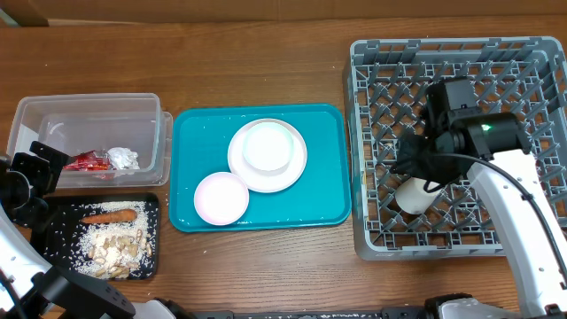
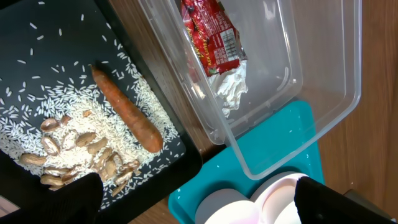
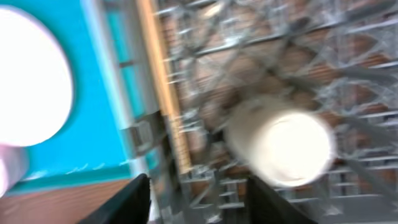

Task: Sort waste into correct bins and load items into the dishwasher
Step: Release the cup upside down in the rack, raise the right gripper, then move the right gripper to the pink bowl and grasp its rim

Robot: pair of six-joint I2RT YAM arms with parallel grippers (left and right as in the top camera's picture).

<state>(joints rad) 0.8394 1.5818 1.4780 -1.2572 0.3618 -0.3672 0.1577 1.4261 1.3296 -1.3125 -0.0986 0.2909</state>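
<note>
At the front-left corner of the table (image 1: 266, 266), the black tray (image 1: 53, 213) lies close to the front edge. The orange carrot (image 1: 111, 215) lies across its back half, with beige scraps (image 1: 113, 250) on scattered rice in front of it. The left gripper (image 2: 202, 198) hangs by the table's left edge where the two bins meet, its fingers spread wide with nothing between them.

A strip of bare wood runs along the front edge ahead of the teal tray (image 1: 323, 199), which sits mid-table just beside both bins. A small white dish (image 1: 221, 198) rests at its front-left, and behind that a plate (image 1: 294, 173) carries a bowl (image 1: 267, 146).

To the right, across a narrow gap, the grey dish rack (image 1: 514, 71) reaches from front edge to back edge. A white cup (image 1: 413, 197) lies tilted among the pegs near its front-left. The right gripper (image 3: 199, 199) is just behind the cup, fingers apart and gripping nothing.

At the back-left, the clear tub (image 1: 89, 102) holds the red wrapper (image 1: 86, 161) and the foil ball (image 1: 122, 158) against its front wall.
</note>
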